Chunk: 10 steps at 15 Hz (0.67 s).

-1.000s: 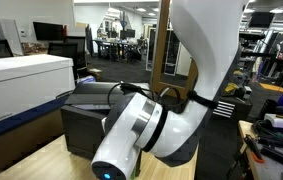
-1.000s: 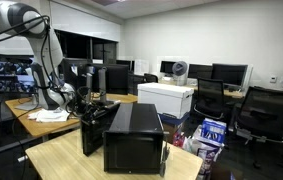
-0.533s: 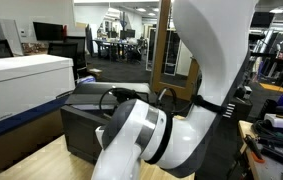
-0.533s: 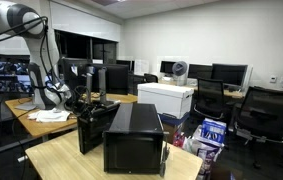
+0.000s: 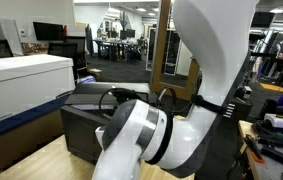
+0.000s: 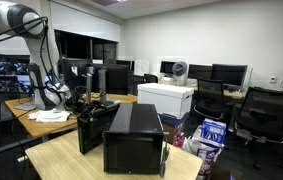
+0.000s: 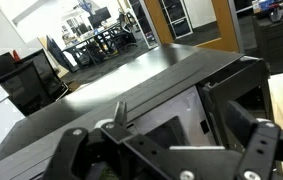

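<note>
Found black box [image 6: 133, 140] at lower centre of an exterior view, standing on wooden table [image 6: 56, 162]. Noted gripper [image 7: 166, 152] along bottom edge of wrist view, released, jaws spread wide, grasping nothing, close to the box's flat top. Recorded white carton [image 6: 166, 98] behind, right of centre.

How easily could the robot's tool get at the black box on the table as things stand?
Probably yes, easily. The tool stands open right by the black box, whose top fills the wrist view, and nothing seems to lie between them. Whether they touch I cannot tell.
</note>
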Each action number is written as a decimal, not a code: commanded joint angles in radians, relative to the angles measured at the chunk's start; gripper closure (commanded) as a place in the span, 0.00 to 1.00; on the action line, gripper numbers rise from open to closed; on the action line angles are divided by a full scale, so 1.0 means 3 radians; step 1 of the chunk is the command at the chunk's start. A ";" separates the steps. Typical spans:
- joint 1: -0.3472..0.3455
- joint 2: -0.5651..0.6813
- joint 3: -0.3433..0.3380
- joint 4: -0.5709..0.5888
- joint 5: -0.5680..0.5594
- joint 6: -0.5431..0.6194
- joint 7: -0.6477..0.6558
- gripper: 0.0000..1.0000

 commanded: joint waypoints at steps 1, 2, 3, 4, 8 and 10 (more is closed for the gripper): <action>-0.0016 0.0011 0.0021 0.0011 -0.0007 -0.0016 -0.0003 0.00; -0.0016 0.0011 0.0021 0.0011 -0.0007 -0.0016 -0.0003 0.00; -0.0016 0.0011 0.0021 0.0011 -0.0007 -0.0016 -0.0003 0.00; -0.0016 0.0011 0.0021 0.0011 -0.0007 -0.0016 -0.0003 0.00; -0.0016 0.0011 0.0021 0.0011 -0.0007 -0.0016 -0.0003 0.00; -0.0015 0.0018 0.0019 0.0034 -0.0006 -0.0022 -0.0003 0.00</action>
